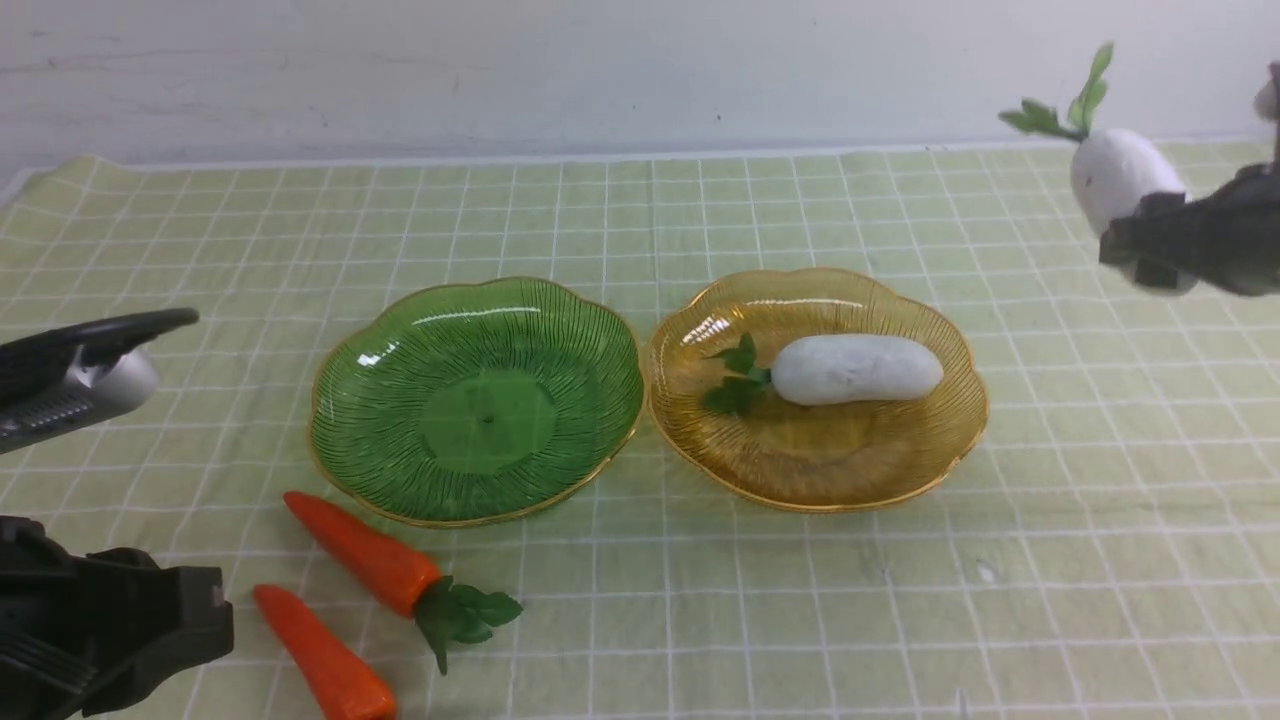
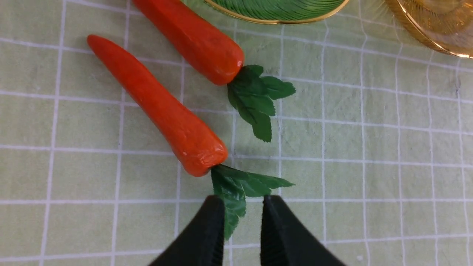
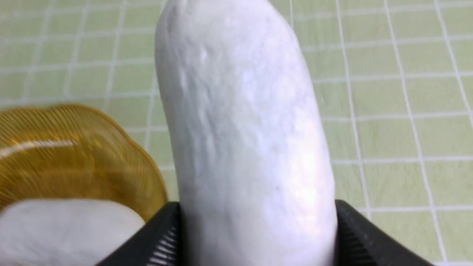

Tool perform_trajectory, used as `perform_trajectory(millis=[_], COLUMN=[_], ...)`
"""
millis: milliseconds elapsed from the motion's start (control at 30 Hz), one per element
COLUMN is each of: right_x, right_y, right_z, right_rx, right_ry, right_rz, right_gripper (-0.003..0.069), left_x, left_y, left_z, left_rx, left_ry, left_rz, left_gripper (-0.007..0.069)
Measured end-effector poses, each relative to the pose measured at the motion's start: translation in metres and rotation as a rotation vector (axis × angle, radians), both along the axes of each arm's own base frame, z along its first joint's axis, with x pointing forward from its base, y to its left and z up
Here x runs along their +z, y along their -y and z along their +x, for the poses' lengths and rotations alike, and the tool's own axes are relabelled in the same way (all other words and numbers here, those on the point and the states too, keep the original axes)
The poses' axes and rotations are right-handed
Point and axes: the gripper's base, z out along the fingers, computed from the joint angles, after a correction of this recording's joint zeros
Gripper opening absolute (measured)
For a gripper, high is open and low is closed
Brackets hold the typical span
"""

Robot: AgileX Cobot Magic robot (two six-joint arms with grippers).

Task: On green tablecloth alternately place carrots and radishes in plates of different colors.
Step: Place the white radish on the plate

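Observation:
On the green tablecloth (image 1: 900, 600) stand two plates side by side. The green plate (image 1: 480, 420) holds nothing. In the amber plate (image 1: 930, 470) lies one white radish (image 1: 855, 368), its leaves toward the green plate. My right gripper (image 1: 1150, 245) is shut on a second radish (image 1: 1120, 175) and holds it in the air at the far right, leaves up. Two carrots (image 1: 365, 555) (image 1: 320, 660) lie in front of the green plate. My left gripper (image 2: 242, 201) hovers over the nearer carrot's leaves, its jaws narrowly apart and holding nothing.
A white wall runs along the back of the table. A black and silver part of the left arm (image 1: 80, 370) hangs over the cloth at the left edge. The amber plate's rim (image 3: 92, 155) shows beside the held radish (image 3: 240, 122) in the right wrist view.

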Motion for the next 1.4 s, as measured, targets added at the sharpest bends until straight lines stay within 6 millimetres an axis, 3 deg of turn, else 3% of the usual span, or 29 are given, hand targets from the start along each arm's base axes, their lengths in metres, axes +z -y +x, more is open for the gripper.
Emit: perform_trajectory(millis=[133,233,367,433,600,700,833,933,1033,1167,1267,1400], right_x=[0.026,0.026,0.014,-0.001,-0.024,-0.036,-0.055,-0.058,-0.055,-0.035,-0.008,0.022], right_y=[-0.02,-0.042,-0.08,-0.105,-0.13,-0.134,-0.136,-0.136,-0.137,-0.138,-0.132,-0.118], right_z=[-0.014,-0.021,-0.026,-0.026,-0.022,-0.017,-0.012,-0.013,-0.014,-0.021,-0.03,-0.059], right_rx=[0.034,0.12,0.271,0.37,0.447,0.444,0.431,0.441,0.446,0.497,0.557,0.651], right_ry=[0.034,-0.02,-0.117,-0.166,-0.197,-0.209,-0.266,-0.286,-0.286,-0.297,-0.326,-0.472], right_rz=[0.122,0.178,0.196,0.168,0.116,0.105,0.11,0.109,0.113,0.144,0.179,0.197], right_gripper=[0.044,0.044,0.044,0.044,0.044,0.0453,0.061,0.0676,0.0682,0.0652,0.0575,0.0409], left_x=[0.0,0.0,0.0,0.0,0.0,0.0,0.0,0.0,0.0,-0.006,-0.025,-0.065], left_y=[0.0,0.0,0.0,0.0,0.0,0.0,0.0,0.0,-0.001,-0.003,-0.006,-0.01], left_z=[0.0,0.0,0.0,0.0,0.0,0.0,0.0,0.0,0.0,0.0,-0.001,0.0], left_rx=[0.0,0.0,0.0,0.0,0.0,0.0,0.0,0.0,-0.001,0.011,0.068,0.242], left_ry=[0.0,0.0,0.0,0.0,0.0,0.0,0.0,0.0,0.0,-0.005,-0.034,-0.094], left_rz=[0.0,0.0,0.0,0.0,0.0,0.0,0.0,0.001,0.01,0.039,0.041,-0.019], left_gripper=[0.0133,0.0133,0.0133,0.0133,0.0134,0.0142,0.0174,0.0221,0.0259,0.0327,0.0356,0.0374])
